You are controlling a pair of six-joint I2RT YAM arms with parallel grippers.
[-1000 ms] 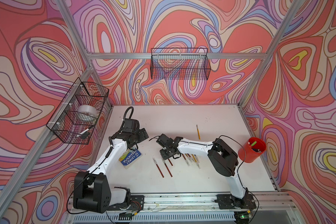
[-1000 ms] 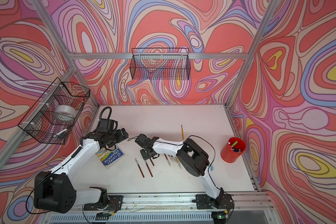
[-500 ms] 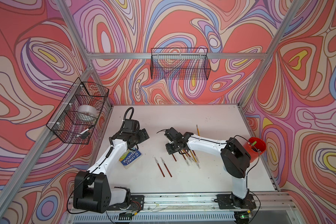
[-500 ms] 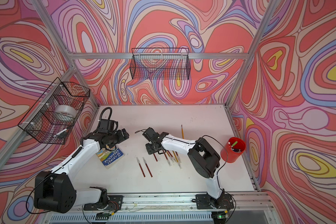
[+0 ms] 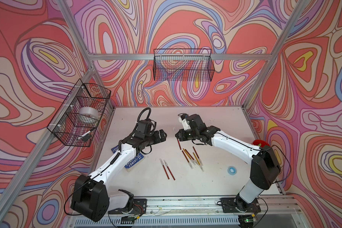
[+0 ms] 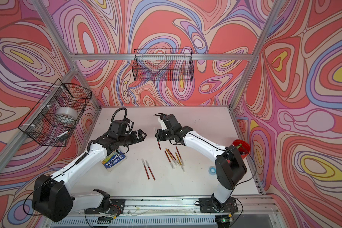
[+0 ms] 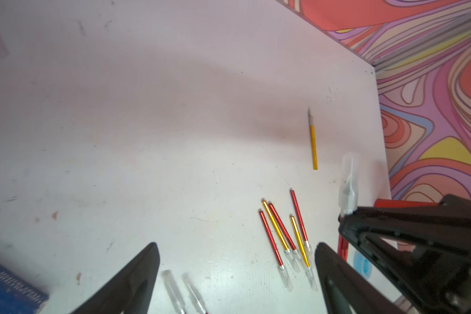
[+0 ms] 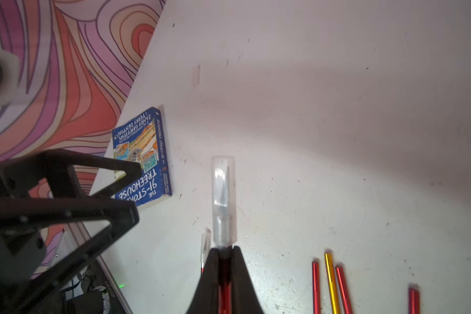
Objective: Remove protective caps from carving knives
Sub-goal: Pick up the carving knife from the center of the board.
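Right gripper (image 8: 223, 248) clamped on red carving knife (image 8: 225, 285) above the table (image 8: 337, 136), protective cap (image 8: 223, 195) still on, facing wide-open left gripper (image 5: 163, 135); off-axis pinch could miss the cap or yank the knife loose.

mid-frame in a top view, the left gripper (image 5: 164, 135) is held with jaws spread wide, faced by the right gripper (image 5: 177, 136), clamped on a red knife (image 8: 225, 288).

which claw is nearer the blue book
Left. The left claw hangs open just beyond the book. The right claw is farther across, facing the left one, shut on a red knife.
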